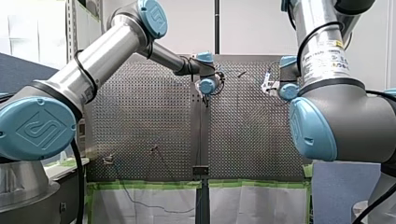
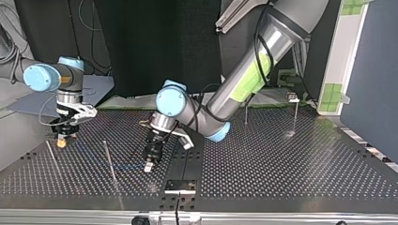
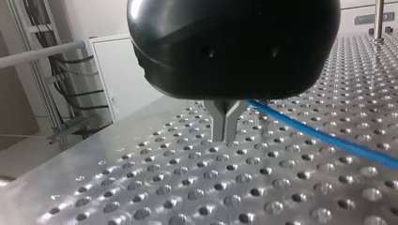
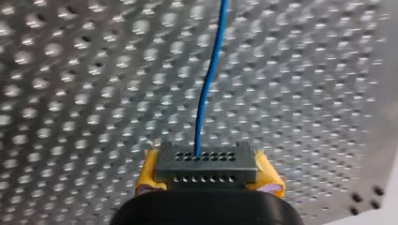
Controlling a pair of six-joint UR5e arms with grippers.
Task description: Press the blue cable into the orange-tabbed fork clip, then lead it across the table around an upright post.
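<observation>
Perforated metal counter (image 2: 281,164) carries the work area, with dark screens behind it in the top view.

**State**
- My right gripper (image 4: 206,165) stands at the top view's left. Its jaws are clenched on the blue cable (image 4: 210,84), which leaves between the yellow pads (image 4: 267,176) and runs away over the holes.
- My left gripper (image 3: 225,135) stands near the counter's middle, tips just above the surface. Its metal jaws are closed, apparently on the cable, which emerges at their root and trails off over the counter. The black body hides the contact point.
- The fork clip cannot be picked out with certainty in any view.

**Hazards**
1. Slip. The cable is thin and smooth. If the two arms move apart faster than the span allows, it can pull through the metal jaws and drop.
2. Missed seating. If the span between the grippers is slack or off the clip's slot line, a downward press lays the cable beside the fork, not in it.
3. Snag. A thin rod (image 2: 109,161) stands between the two grippers in the top view, and the span can catch on it during travel.
4. Collision. The left tips ride very low, so any tilt drives them into the holes.
5. Wrong side. Approaching an upright post (image 2: 245,112) too tightly lets the cable ride over its top
</observation>
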